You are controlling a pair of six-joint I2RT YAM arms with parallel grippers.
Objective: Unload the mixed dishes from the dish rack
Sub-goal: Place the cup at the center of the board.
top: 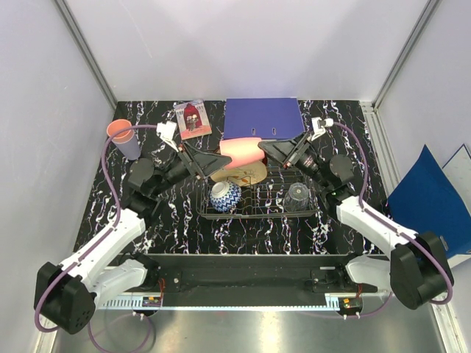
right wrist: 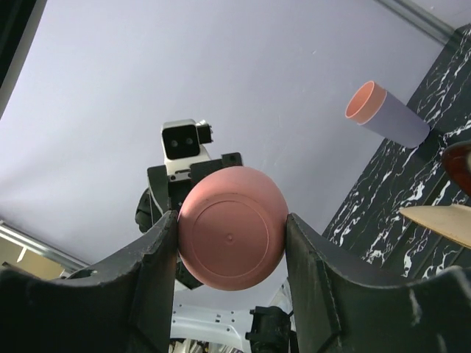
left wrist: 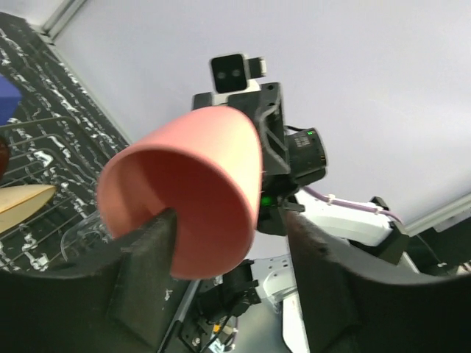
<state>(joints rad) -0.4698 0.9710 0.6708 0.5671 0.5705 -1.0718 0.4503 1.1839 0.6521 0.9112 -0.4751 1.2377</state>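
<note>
A pink cup (top: 241, 150) hangs on its side above the dish rack (top: 257, 212), between both grippers. My right gripper (right wrist: 232, 224) is shut on the cup's round base (right wrist: 232, 226), one finger on each side. My left gripper (left wrist: 229, 220) faces the cup's mouth (left wrist: 180, 198). One of its fingers (left wrist: 147, 257) reaches into the rim and the other (left wrist: 331, 279) stands apart from the cup wall, so it is open. In the rack sit a blue-white bowl (top: 225, 196), a clear glass (top: 298, 193) and a cream plate (top: 247, 175).
A lilac cup (top: 126, 141) with a pink cup inside it stands on the table at the far left, and also shows in the right wrist view (right wrist: 390, 116). A blue binder (top: 263, 118) and a small picture card (top: 193, 119) lie behind the rack.
</note>
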